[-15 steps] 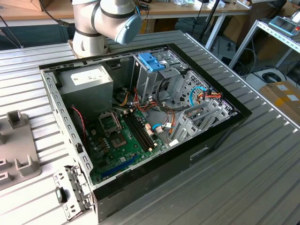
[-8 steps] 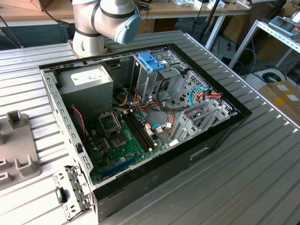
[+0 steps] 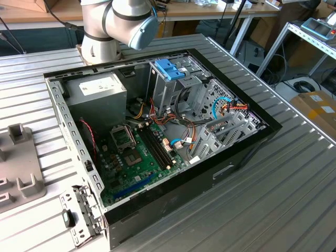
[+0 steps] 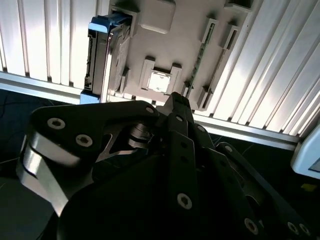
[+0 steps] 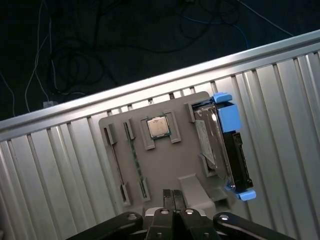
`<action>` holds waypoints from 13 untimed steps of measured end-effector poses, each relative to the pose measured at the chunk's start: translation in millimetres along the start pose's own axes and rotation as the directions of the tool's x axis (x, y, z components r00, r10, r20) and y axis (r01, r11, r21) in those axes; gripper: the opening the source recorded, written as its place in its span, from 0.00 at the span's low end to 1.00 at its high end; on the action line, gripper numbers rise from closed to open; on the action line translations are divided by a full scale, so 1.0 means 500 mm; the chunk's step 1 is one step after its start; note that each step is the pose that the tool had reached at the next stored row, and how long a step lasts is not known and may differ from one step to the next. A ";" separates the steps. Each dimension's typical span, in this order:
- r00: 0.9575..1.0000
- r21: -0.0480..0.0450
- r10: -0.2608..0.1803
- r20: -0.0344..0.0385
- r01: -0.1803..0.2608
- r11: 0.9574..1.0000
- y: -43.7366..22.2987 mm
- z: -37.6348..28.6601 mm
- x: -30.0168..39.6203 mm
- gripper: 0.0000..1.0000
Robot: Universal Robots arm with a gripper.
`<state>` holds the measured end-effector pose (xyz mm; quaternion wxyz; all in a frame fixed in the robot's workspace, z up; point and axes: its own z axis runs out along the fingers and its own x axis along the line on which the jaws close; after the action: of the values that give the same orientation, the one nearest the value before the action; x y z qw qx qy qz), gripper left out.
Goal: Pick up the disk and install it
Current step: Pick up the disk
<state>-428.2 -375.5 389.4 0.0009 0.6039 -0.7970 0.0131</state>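
Right, the jaws (image 5: 172,192) hang above the grey parts fixture (image 5: 165,165), pressed together with nothing between them, and well apart from the prize. The disk (image 5: 222,150) stands on its edge in a slot at one end of that fixture, its light-blue rails capping both ends; in the second wrist view it is the disk (image 4: 100,55) again, upright, with the jaws (image 4: 176,102) hovering nearer the middle of the fixture (image 4: 185,45) than the drive. A processor chip (image 5: 158,127) sits in its square seat just beside the disk's slot, and thin memory sticks (image 5: 136,162) stand in the slots beyond. Over in the exterior view, the fixture (image 3: 21,173) lies at the exterior view's left on the ribbed metal counter (image 3: 262,210), with the open computer case (image 3: 252,142) to its right and the silver drive cage (image 3: 173,89) with its blue latch (image 3: 170,68) at the far side of the case. Now the danger, as I read it: closed jaws coming down would knock the drive's top edge instead of straddling it. A grip off centre could tip the drive and wedge it in its slot, and the plastic rails look likely to flex under a squeeze. The loose cables (image 3: 181,142) by the cage could snag a drive on its way in.
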 end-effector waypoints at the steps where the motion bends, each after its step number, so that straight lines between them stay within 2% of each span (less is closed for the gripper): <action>1: 1.000 0.000 -0.008 0.000 0.008 1.000 0.000 0.000 0.000 0.10; 4: 1.000 0.001 -0.028 0.001 0.028 1.000 0.000 0.000 0.000 0.10; 5: 0.996 0.002 -0.084 0.002 0.084 0.996 0.000 0.000 0.000 0.10; 6: 0.993 0.002 -0.121 0.002 0.121 0.993 0.000 0.000 0.000 0.10; 7: 0.991 0.003 -0.134 0.003 0.134 0.991 0.000 0.000 0.000 0.10; 9: 0.983 0.004 -0.183 0.003 0.183 0.983 0.000 0.000 0.000 0.10; 13: 0.978 0.004 -0.207 0.004 0.207 0.978 0.000 0.000 0.000 0.10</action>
<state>-428.2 -375.5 389.3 -0.0005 0.6835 -0.7298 0.0131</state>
